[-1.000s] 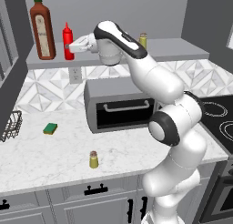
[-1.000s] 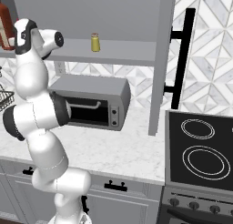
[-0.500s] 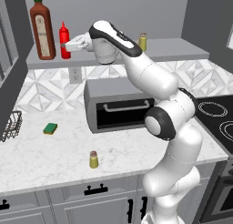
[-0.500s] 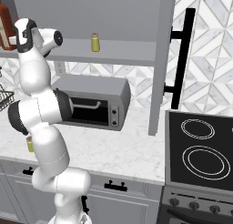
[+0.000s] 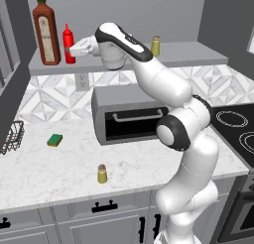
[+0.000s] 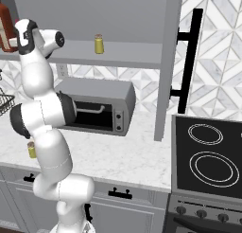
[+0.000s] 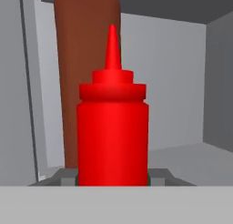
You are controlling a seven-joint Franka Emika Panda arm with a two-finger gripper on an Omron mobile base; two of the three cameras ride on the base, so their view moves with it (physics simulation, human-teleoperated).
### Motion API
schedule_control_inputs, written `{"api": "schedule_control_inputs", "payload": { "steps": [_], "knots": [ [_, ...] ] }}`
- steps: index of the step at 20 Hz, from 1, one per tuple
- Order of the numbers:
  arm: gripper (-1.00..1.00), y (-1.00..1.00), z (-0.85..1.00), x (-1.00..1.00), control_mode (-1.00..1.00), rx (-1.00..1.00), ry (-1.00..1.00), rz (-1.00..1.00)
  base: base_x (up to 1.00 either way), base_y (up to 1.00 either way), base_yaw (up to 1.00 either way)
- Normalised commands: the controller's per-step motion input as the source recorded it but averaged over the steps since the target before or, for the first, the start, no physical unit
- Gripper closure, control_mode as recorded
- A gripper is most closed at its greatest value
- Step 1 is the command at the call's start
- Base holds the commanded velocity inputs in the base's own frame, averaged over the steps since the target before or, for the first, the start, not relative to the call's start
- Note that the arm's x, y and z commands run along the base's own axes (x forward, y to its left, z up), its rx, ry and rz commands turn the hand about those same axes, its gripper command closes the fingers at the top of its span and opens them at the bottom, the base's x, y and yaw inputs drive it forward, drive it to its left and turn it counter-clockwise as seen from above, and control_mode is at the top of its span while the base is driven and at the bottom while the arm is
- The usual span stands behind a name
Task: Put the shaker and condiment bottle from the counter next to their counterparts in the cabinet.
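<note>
Left base view: the red bottle (image 5: 68,43) stands upright on the cabinet shelf (image 5: 124,59), just beside the tall brown bottle (image 5: 45,31). A second ago it hung a little off from that bottle, carried by the arm; now it sits close in. The gripper (image 5: 72,51) is at the bottle's middle, jaws pinching it, just starting to loosen. One shaker (image 5: 102,174) waits on the bench (image 5: 44,163); its twin (image 5: 156,45) stands further right on the shelf.

Right base view: the twin shaker (image 6: 99,43) stands alone on the shelf.

Hand view: the red bottle (image 7: 112,132) stands straight between the fingertips, the brown bottle (image 7: 86,59) behind it.

The bottle's half looks done; the shaker remains.
</note>
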Motion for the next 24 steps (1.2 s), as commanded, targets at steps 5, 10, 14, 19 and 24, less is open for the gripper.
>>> {"api": "schedule_control_inputs", "payload": {
  "steps": [5, 10, 14, 19, 24],
  "knots": [
    [-1.00, 0.00, -0.13, 0.00, -1.00, 0.00, -0.06, 0.00, 0.00, 0.00, 0.00],
    [-1.00, 0.00, -0.08, 0.00, -1.00, 0.00, -0.06, 0.00, 0.00, 0.00, 0.00],
    [-1.00, 0.00, 0.03, 0.00, -1.00, 0.01, -0.07, 0.00, 0.00, 0.00, 0.00],
    [-1.00, -0.08, 0.29, 0.00, -1.00, 0.08, -0.01, 0.00, 0.00, 0.00, 0.00],
    [-1.00, -0.18, 0.24, -0.12, -1.00, 0.10, 0.00, 0.00, 0.00, 0.00, 0.00]
  ]
}}
